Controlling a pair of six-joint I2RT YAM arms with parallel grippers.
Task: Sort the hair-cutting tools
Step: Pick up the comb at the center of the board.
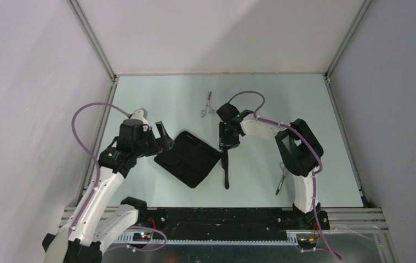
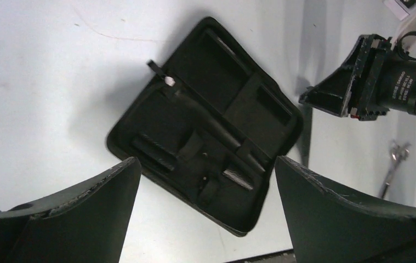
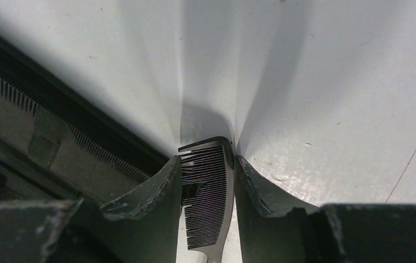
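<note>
A slim black comb (image 1: 226, 172) lies on the table right of the open black case (image 1: 188, 158). My right gripper (image 1: 228, 147) is down on its far end. In the right wrist view the fingers press both sides of the comb (image 3: 211, 186), teeth against the left finger, so my right gripper (image 3: 206, 158) is shut on it. One pair of silver scissors (image 1: 208, 105) lies at the back, another (image 1: 281, 181) by the right arm's base. My left gripper (image 2: 205, 161) hangs open above the case (image 2: 205, 131), holding nothing. A toothed black piece (image 2: 237, 179) sits inside the case.
The right arm's elbow (image 1: 301, 145) stands over the right half of the table. A black toothed rail (image 3: 57, 123) runs along the table's front edge. Enclosure walls with metal posts (image 1: 93, 41) bound the left, back and right sides.
</note>
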